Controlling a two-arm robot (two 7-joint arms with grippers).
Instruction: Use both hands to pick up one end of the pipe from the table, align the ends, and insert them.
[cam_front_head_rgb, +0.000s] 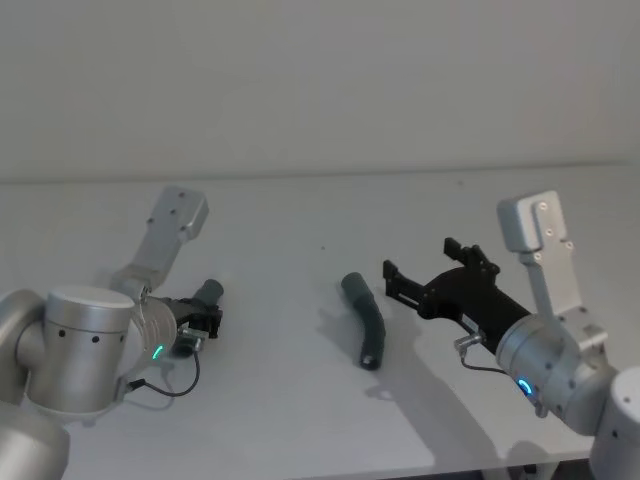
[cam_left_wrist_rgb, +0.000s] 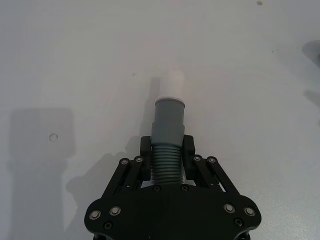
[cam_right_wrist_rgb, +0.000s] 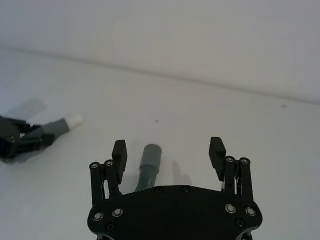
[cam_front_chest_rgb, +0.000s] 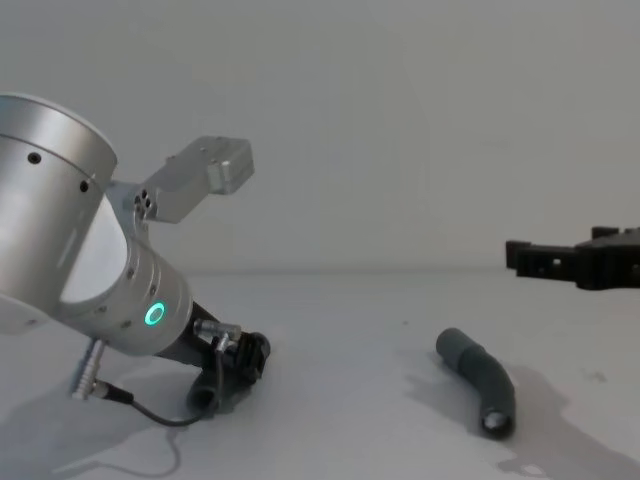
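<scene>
Dark grey ribbed hose, the shorter piece (cam_left_wrist_rgb: 166, 160), is clenched at its ribbed middle by the left tool (cam_left_wrist_rgb: 167, 145); its smooth cuff (cam_left_wrist_rgb: 170, 115) and white stub (cam_left_wrist_rgb: 172, 82) project forward. It is held well left of the longer bent piece (cam_front_head_rgb: 367, 320), which lies on the white worktop (cam_front_head_rgb: 300, 400); the right tool (cam_right_wrist_rgb: 168, 149) is held spread open, above and just right of that piece.

A plain pale wall (cam_front_head_rgb: 320, 80) stands at twelve o'clock, bare across the whole back of the scene. Below it lies a tiny dark speck (cam_front_head_rgb: 322, 248), with a second speck (cam_front_head_rgb: 460, 183) at two o'clock from it. The left wrist view shows a small faint ring mark (cam_left_wrist_rgb: 53, 136).
</scene>
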